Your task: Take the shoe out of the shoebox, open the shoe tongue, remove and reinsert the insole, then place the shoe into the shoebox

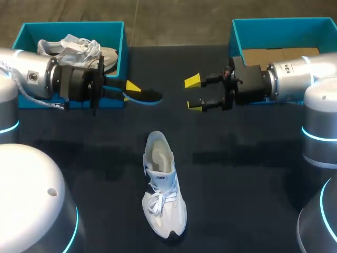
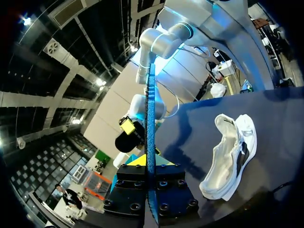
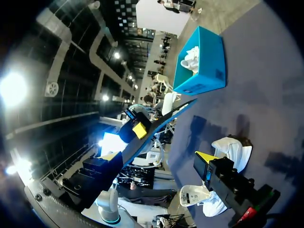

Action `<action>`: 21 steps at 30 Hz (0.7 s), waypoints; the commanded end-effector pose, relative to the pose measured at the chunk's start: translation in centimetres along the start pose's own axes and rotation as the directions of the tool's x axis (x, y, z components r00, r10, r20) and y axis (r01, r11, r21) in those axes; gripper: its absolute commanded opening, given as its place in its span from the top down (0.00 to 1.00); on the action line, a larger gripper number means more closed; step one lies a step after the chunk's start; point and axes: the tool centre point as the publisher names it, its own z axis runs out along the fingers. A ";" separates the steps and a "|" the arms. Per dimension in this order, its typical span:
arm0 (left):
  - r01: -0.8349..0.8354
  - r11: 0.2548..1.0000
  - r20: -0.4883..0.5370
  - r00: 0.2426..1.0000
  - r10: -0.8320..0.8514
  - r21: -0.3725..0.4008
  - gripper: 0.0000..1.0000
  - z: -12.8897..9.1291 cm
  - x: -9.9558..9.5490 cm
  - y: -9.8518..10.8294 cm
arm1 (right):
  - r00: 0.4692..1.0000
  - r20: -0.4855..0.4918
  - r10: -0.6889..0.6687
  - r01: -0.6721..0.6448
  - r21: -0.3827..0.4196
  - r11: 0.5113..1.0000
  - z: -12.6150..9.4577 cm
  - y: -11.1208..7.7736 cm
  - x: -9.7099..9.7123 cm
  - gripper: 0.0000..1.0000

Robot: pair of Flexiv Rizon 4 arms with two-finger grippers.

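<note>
Shoe [image 1: 162,184] lies on the worktop [image 1: 237,174], between the arms and nearer the camera. The left gripper [image 1: 130,89] clamps the middle of the insole [image 1: 148,96]; the right gripper [image 1: 194,94] stands open just beside it. With such a grip, the insole may twist or drop during reinsertion.

shoe [image 1: 163,192] on worktop [image 1: 237,174] centre-front | insole [image 1: 145,96] behind it, between both shoeboxes | left shoebox [image 1: 73,27] rear-left, second shoe [image 1: 79,47] inside | right shoebox [image 1: 284,31] rear-right

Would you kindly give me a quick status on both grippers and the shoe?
Left gripper shut on insole. Right gripper open, empty, facing it. Shoe on table, nearer than both grippers. Nothing in the way.
</note>
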 end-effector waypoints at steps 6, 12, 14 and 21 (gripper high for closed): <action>0.178 0.984 0.000 0.984 -0.178 0.029 1.00 -0.3 0.0 -0.3 | 1.000 0.001 0.000 0.000 -0.002 1.000 0.2 0.0 0.0 0.00; 0.480 0.876 -0.056 0.876 -0.478 0.035 1.00 -1.4 0.0 -0.4 | 1.000 0.001 0.000 0.000 -0.002 1.000 0.2 0.0 0.0 0.00; 0.553 0.832 -0.080 0.832 -0.549 0.047 1.00 -1.6 0.0 -0.5 | 1.000 0.001 0.000 0.000 -0.002 1.000 0.2 0.0 0.0 0.00; 0.800 0.589 -0.200 0.600 -0.775 0.117 1.00 -1.6 -0.2 0.1 | 1.000 0.001 0.000 0.000 -0.002 1.000 0.2 0.0 0.0 0.00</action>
